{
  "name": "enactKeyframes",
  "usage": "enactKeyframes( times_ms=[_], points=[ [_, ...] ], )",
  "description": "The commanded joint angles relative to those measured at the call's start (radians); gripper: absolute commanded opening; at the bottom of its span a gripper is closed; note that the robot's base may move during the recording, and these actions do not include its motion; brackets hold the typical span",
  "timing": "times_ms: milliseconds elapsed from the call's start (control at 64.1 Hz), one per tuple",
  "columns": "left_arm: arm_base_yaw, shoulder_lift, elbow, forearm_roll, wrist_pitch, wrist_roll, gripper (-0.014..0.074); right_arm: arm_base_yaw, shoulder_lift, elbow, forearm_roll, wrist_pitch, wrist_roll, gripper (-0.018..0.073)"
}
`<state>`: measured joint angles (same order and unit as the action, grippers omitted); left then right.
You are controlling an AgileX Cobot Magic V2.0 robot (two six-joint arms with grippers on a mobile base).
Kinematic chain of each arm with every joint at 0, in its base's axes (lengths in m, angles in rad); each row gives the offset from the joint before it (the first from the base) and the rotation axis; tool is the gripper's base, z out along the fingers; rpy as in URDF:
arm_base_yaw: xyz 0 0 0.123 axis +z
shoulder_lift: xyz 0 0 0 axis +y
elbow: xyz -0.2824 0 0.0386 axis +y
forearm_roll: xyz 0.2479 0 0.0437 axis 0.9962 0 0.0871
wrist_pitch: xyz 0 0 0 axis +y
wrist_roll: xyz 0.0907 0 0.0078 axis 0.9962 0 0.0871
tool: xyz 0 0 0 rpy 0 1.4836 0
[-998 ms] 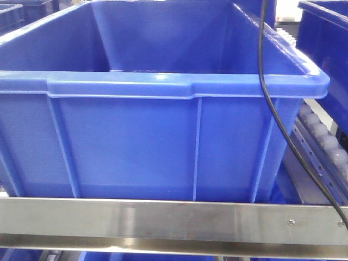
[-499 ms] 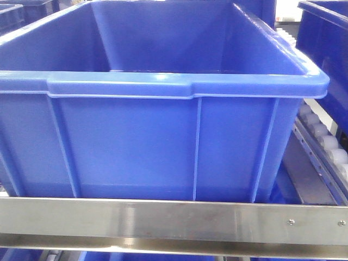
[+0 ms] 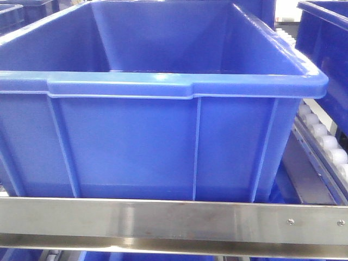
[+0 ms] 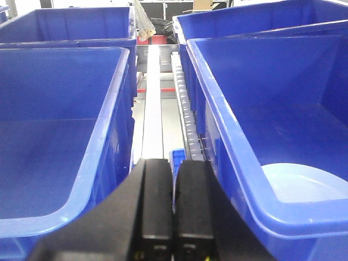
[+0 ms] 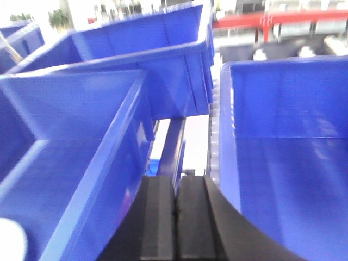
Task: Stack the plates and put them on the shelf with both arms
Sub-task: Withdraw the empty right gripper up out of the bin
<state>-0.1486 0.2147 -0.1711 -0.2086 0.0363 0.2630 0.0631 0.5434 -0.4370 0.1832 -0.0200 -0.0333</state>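
The crate (image 3: 163, 136) is showing as smooth blue plastic with a soft sheen, highlights glinting along its moulded rim. The shelf rail (image 3: 174, 220) in front is reading as brushed steel, dully reflective, with small screws set in it. The rollers (image 3: 326, 142) beside it are looking like pale, slightly glossy plastic. In the left wrist view, the plate (image 4: 310, 182) is appearing as smooth, glossy bluish-white plastic, and the left gripper (image 4: 174, 217) pads are looking matt black, as are the right gripper (image 5: 175, 223) pads.
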Motion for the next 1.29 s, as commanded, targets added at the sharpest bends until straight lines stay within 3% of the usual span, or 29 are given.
enactKeyframes(
  times_ms=[0,172,374,951,1278],
  points=[
    [-0.001,0.011,-0.031,-0.001,-0.081,-0.002,0.008,-0.007,-0.091,0.009,-0.017,-0.042,-0.01,0.0038],
    [-0.001,0.011,-0.031,-0.001,-0.081,-0.002,0.008,-0.007,-0.252,0.082,-0.081,0.054,-0.012,0.0038],
    [-0.001,0.011,-0.031,-0.001,-0.081,-0.002,0.008,-0.007,-0.352,0.099,-0.082,0.138,-0.012,0.0038],
    [-0.001,0.011,-0.031,-0.001,-0.081,-0.002,0.008,-0.007,-0.357,0.11,-0.082,0.142,-0.011,0.0038],
    [-0.001,0.011,-0.031,-0.001,-0.081,-0.002,0.008,-0.079,-0.527,0.333,-0.082,0.107,-0.011,0.0038]
  ],
)
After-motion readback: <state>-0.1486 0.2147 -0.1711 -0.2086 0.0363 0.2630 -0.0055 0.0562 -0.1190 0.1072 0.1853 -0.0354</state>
